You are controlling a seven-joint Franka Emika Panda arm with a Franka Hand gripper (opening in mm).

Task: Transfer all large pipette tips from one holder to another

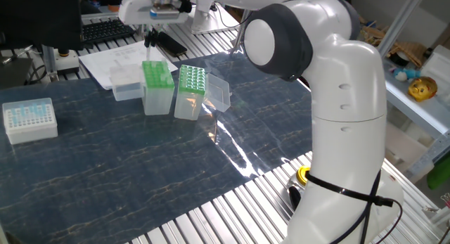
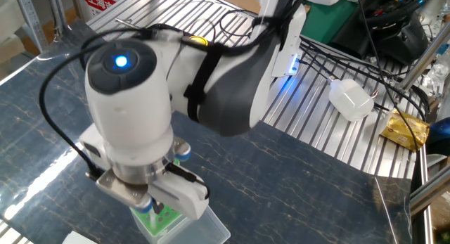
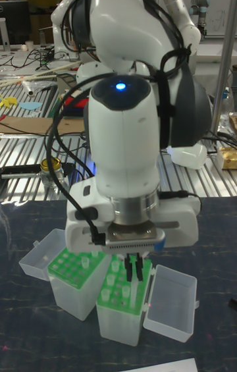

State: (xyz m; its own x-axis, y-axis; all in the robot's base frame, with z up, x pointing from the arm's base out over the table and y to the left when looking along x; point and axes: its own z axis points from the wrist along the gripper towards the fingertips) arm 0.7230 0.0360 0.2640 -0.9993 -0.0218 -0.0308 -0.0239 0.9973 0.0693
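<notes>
The gripper hangs fingers-down just above one green rack. Its jaws stand narrow, almost together. A pale sliver shows below them, but I cannot tell if it is a held tip or one standing in the rack behind.

Seen from the side camera, the gripper is over the left rack, well clear of its top. This rack's face reads as nearly plain green. In the tall view a few whitish tips stand along its edge, with most holes bare.

The right rack, touching or just beside it, is covered with rows of pale dots, but only a couple of tips sit there. Both racks have their clear lids open, one lid lying beside the rack under the gripper.

I judge the transfer to be at an early stage: a handful of tips are across and several are left.

The tips stand upright, long axis vertical, wide collar up and narrow point down in the holes. The white box sits well apart.
</notes>
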